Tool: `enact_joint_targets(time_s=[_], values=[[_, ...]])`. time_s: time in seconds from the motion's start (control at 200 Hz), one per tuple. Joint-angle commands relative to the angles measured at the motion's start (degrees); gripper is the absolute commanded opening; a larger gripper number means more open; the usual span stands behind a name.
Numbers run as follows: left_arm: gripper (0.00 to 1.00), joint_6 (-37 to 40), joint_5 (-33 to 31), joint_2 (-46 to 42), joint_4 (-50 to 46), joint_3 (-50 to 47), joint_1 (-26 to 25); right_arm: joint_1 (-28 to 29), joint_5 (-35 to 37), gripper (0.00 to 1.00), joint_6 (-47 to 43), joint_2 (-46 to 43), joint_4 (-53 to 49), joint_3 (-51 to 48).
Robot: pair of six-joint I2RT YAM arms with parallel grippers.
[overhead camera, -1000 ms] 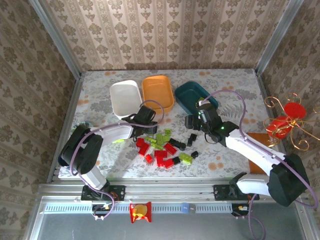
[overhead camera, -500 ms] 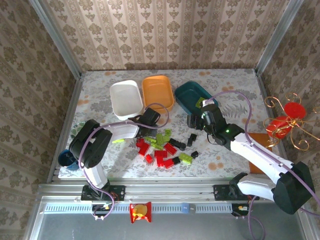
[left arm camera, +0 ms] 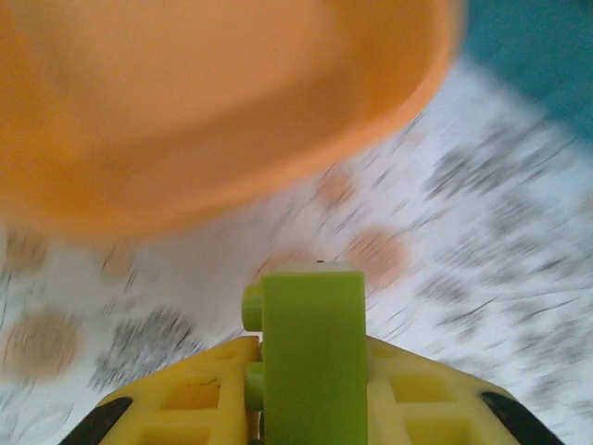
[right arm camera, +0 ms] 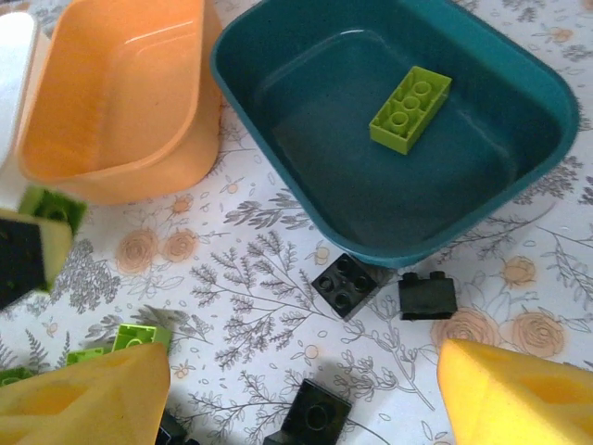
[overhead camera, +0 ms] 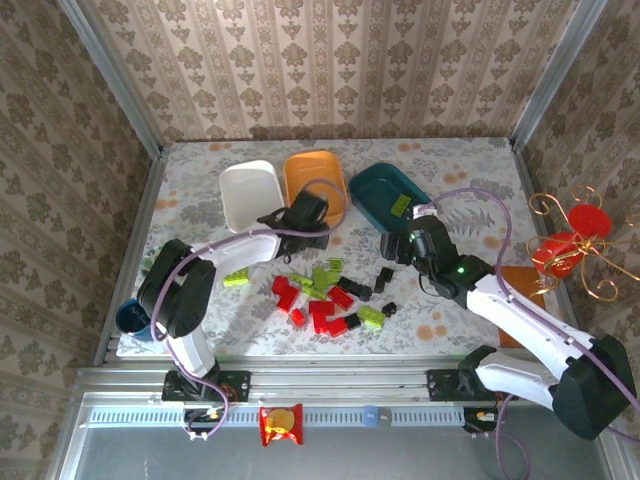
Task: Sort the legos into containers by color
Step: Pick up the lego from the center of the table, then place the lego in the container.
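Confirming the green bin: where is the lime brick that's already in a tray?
In the right wrist view the lime brick lies alone in the dark teal tray, toward its far right; the orange tray sits just left.

You get bright, even light in the top view; the pale flowered tabletop point(overhead camera: 190, 190) looks washed out, shadows soft. Your left wrist picture is heavily motion-blurred: the shallow orange plastic tray point(left arm camera: 185, 93) and the table print smear, while the lime green plastic brick point(left arm camera: 313, 362) up close reads sharper. Your right wrist picture is crisp, with a faint sheen inside the dark teal plastic tray point(right arm camera: 315, 139).
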Motion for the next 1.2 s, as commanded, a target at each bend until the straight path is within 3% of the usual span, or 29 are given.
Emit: enact_joint_targets(time_s=[0.0,0.255,0.455,0.515,0.615,0.675,0.795,1.075,1.195], values=[[0.16,1.54,5.71,3.36,0.24,9.26,-0.89,-0.17,3.93,0.77,2.67,-3.07,-1.95,-1.73],[0.17,0.72,12.99,22.17,1.23,32.06,-1.76,-0.26,5.02,0.78,3.69,-6.84,-5.23,-3.30],[0.20,0.07,13.88,33.91,-0.08,47.77,-1.77,-0.18,4.29,0.78,4.02,-7.77,-6.15,-3.81],[0.28,-0.31,14.12,35.54,-0.28,50.58,-1.66,-0.18,3.80,0.78,3.96,-7.94,-6.24,-3.97],[0.56,-1.11,14.87,35.63,0.48,52.01,-1.60,-0.10,3.19,0.78,4.13,-8.12,-6.11,-4.57],[0.65,-1.16,15.01,34.35,0.84,51.34,-1.57,-0.14,2.82,0.78,4.22,-8.30,-5.90,-4.96],[0.74,-1.20,15.69,28.81,3.63,46.12,-1.42,-0.12,2.47,0.78,4.31,-8.04,-5.99,-5.14],[0.87,-4.06,15.95,4.53,18.76,16.69,-1.42,-0.18,2.80,0.76,5.03,-3.60,-4.69,-4.51],[0.90,-5.16,14.22,-5.32,22.30,3.71,-1.50,-0.51,2.03,0.67,4.49,2.54,-3.69,-2.69]])
